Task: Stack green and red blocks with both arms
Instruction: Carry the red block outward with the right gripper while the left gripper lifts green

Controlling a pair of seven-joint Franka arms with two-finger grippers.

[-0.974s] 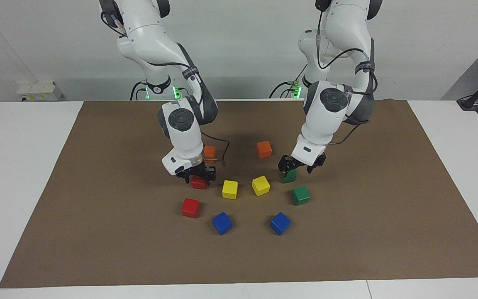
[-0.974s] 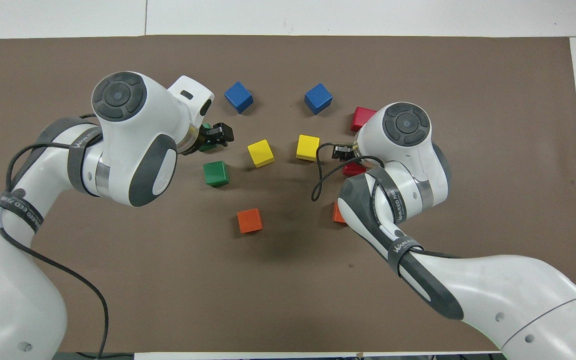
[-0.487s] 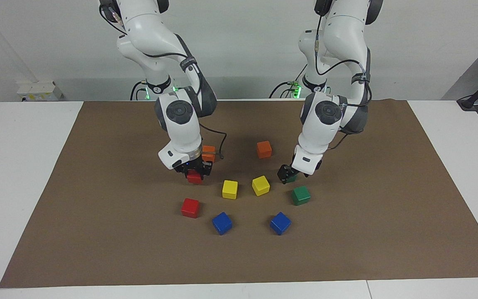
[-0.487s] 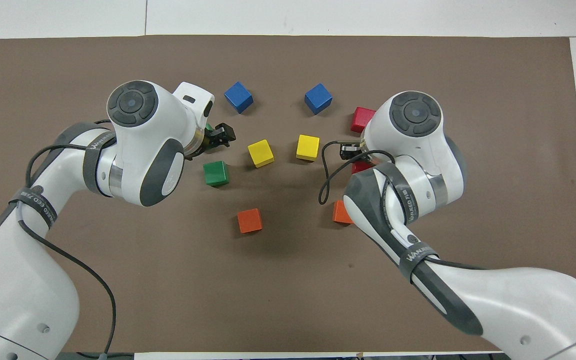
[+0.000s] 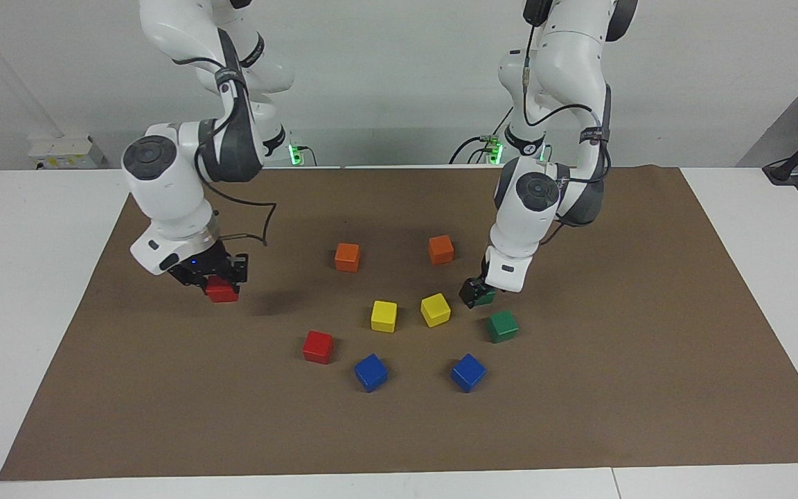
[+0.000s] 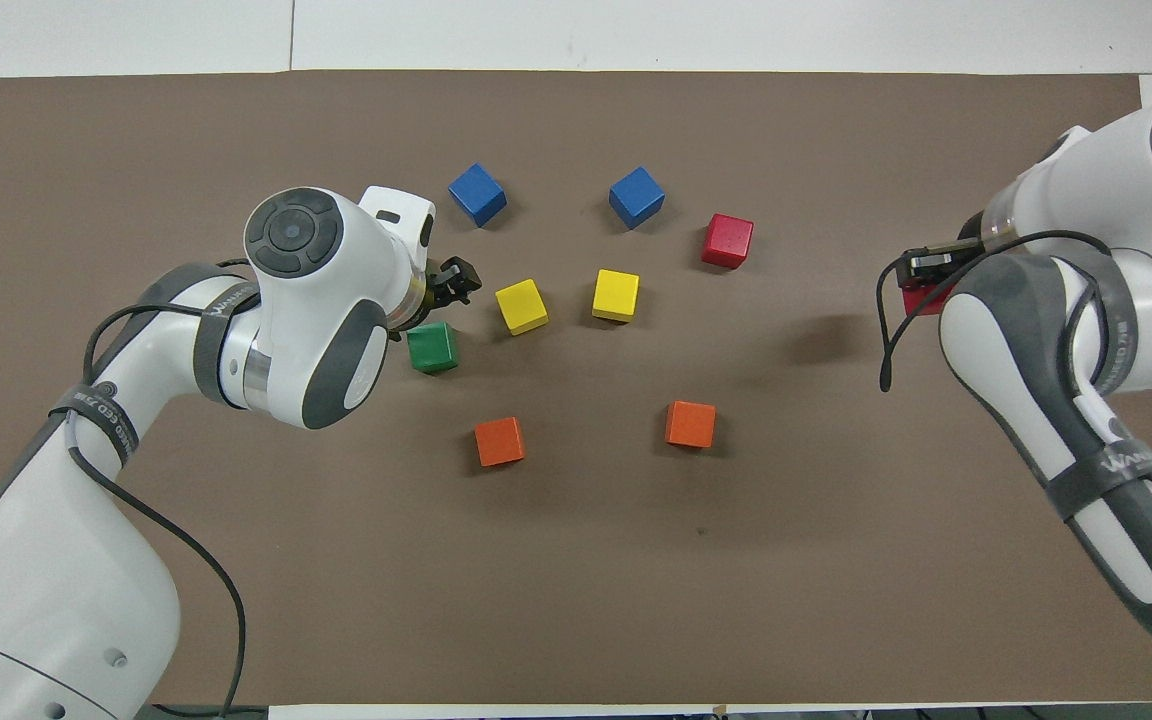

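No stack built yet; all four task blocks are apart.

Nearest the robots: two orange cubes [image 5: 347,256] on the brown mat [image 5: 579,416], not part of the job.

Next, R gripper [image 5: 213,281] is clamped on a red block [image 5: 222,292], held well above the mat toward the right arm's end, near that edge. So the red pick is done, placing is left.

L gripper [image 5: 474,291] is down at a green block [image 5: 485,298] that sits on the mat. Jaws wide, block betw. the fingers as far as I can tell, no squeeze yet. Green pick is only half done.

Then two yellow cubes [image 5: 384,315] mid-mat, ignore.

Farther out: 2nd green block [image 5: 502,326], just beside the L gripper's one, and 2nd red block [image 5: 318,346]. Both lie free, likely the stack bases.

Farthest: two blue cubes [image 5: 370,372].

Left to do: close and lift green, then set each carried block on its colour mate.
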